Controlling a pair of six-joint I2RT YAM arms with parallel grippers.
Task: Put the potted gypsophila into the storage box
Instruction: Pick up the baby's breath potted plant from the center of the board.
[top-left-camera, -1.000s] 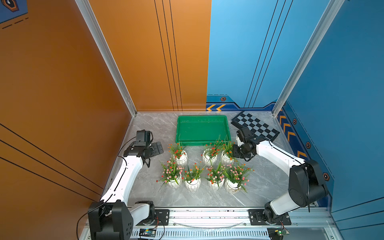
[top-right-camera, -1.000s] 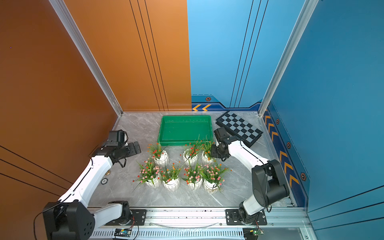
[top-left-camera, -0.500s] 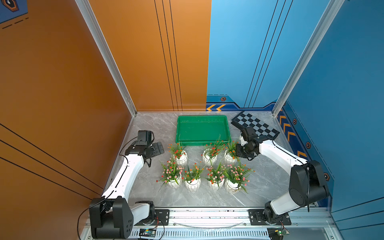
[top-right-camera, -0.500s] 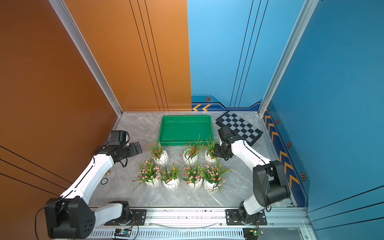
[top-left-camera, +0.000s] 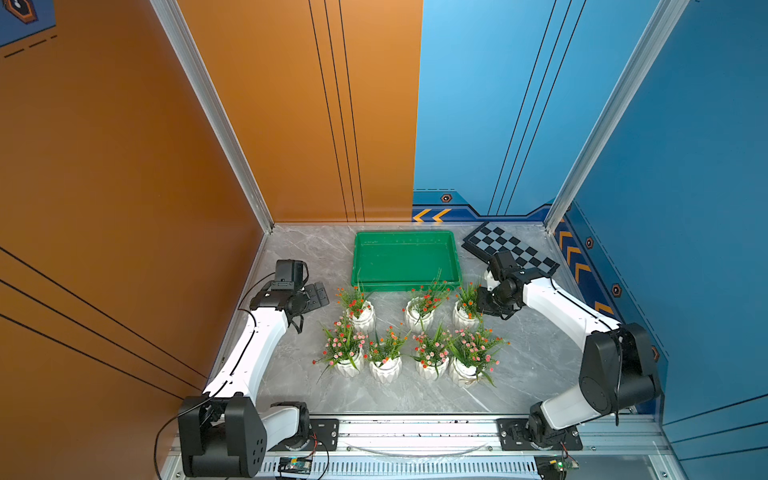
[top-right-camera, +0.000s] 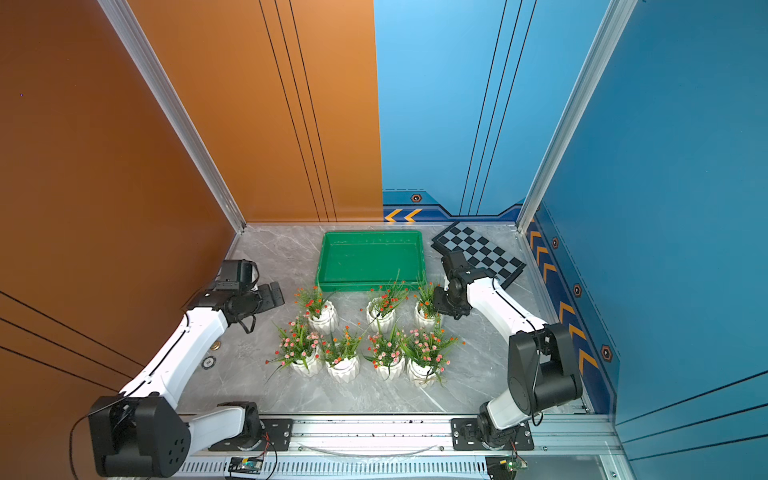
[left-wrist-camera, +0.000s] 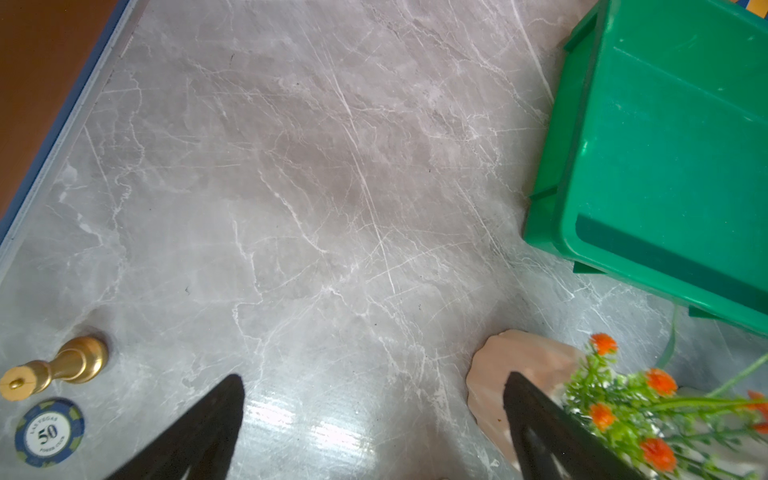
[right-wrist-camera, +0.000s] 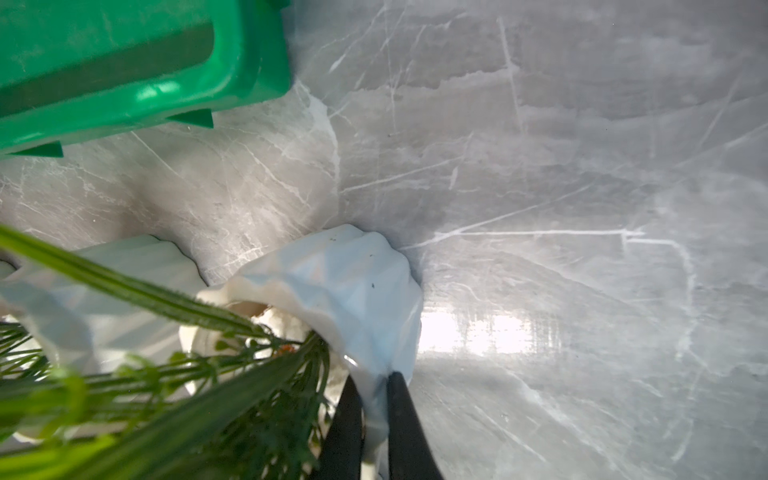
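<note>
Several potted gypsophila stand in two rows on the marble table in front of the green storage box (top-left-camera: 405, 259) (top-right-camera: 370, 259), which holds nothing. My right gripper (right-wrist-camera: 374, 386) is shut on the rim of the back-right pot (top-left-camera: 465, 311) (right-wrist-camera: 332, 286), with the thin white wall pinched between its black fingers (right-wrist-camera: 401, 419). I cannot tell whether that pot is off the table. My left gripper (top-left-camera: 318, 293) (left-wrist-camera: 374, 386) is open over bare table left of the back-left pot (top-left-camera: 361, 316) (left-wrist-camera: 498, 374), touching nothing.
A black-and-grey chequered board (top-left-camera: 511, 249) lies at the back right, behind the right arm. A gold chess piece (left-wrist-camera: 62, 368) and a blue poker chip (left-wrist-camera: 49, 432) lie near the left wall. Walls enclose the table on three sides.
The right wrist has shifted slightly to the right with the pot rim in its jaws. The left gripper has hardly moved, still open.
</note>
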